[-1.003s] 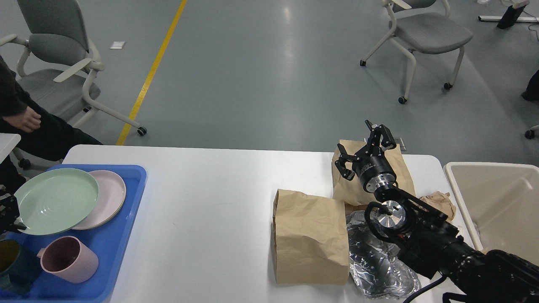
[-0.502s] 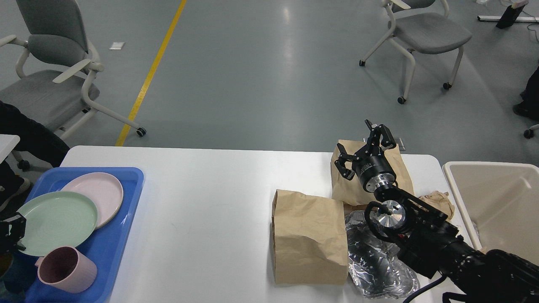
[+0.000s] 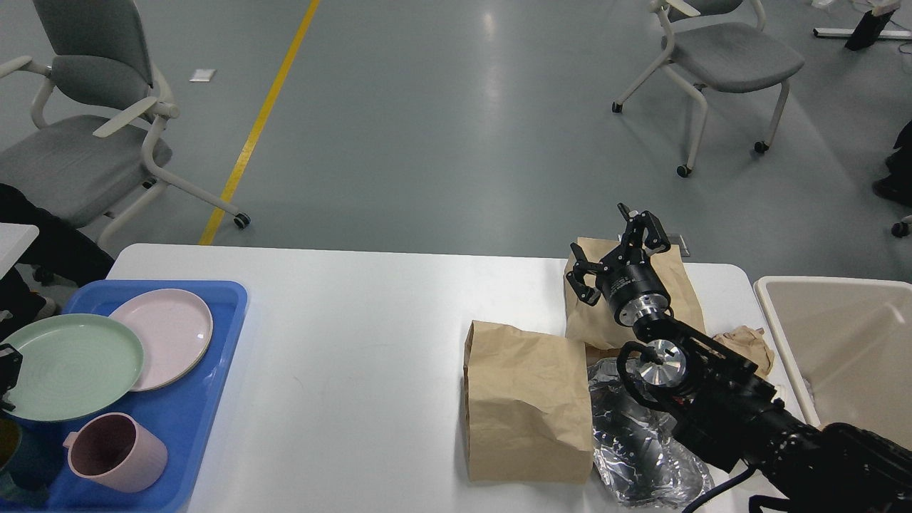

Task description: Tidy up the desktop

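Observation:
The white desktop [image 3: 356,320] carries clutter on its right half. A brown paper bag [image 3: 524,402] lies near the front, and a second bag [image 3: 687,296] lies behind it. Crumpled foil [image 3: 641,445] and a crumpled brown paper [image 3: 748,342] lie beside them. My right gripper [image 3: 613,239] hangs open above the far bag, holding nothing. Only a dark bit of my left gripper [image 3: 7,374] shows at the left edge, against the rim of a green plate [image 3: 68,367].
My left gripper holds the green plate above a blue tray [image 3: 206,370] at the left with a pink plate [image 3: 171,331], a pink mug [image 3: 117,452] and a dark cup [image 3: 14,456]. A beige bin [image 3: 841,342] stands off the right end. Wheeled chairs stand on the floor beyond.
The green plate has come down and moved left above the tray in my left gripper, uncovering more of the pink plate. The person at the far left has drawn back. My right arm has stayed put.

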